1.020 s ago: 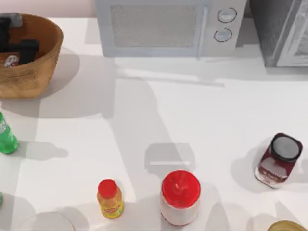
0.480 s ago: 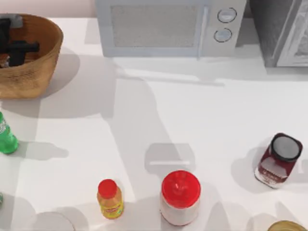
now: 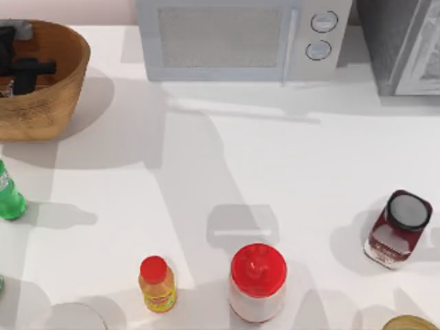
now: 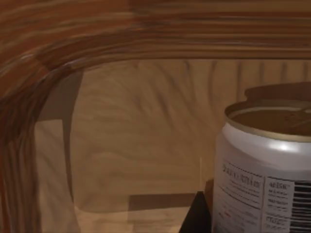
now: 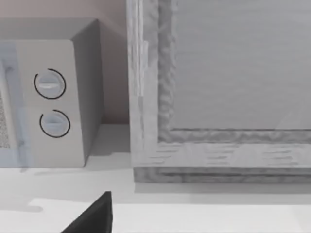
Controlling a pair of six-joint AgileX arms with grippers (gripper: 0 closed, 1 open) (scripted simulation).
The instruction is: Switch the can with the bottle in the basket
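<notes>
One ribbed wicker basket (image 3: 62, 75), smooth cylindrical can (image 4: 265, 170) inside, translucent green bottle (image 3: 8, 196) outside

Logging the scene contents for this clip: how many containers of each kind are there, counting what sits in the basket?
Bottles: 2, the green bottle and the yellow bottle.
Jars: at least 2, the red-lidded white jar and the dark red jar.
Cans: 1, the can inside the basket.
Baskets: 1.
Total: more than 6, some cut off at the edges.

Left gripper (image 3: 19, 69) matte black, blocky, grey wrist segment behind, right finger (image 5: 92, 218) black wedge
</notes>
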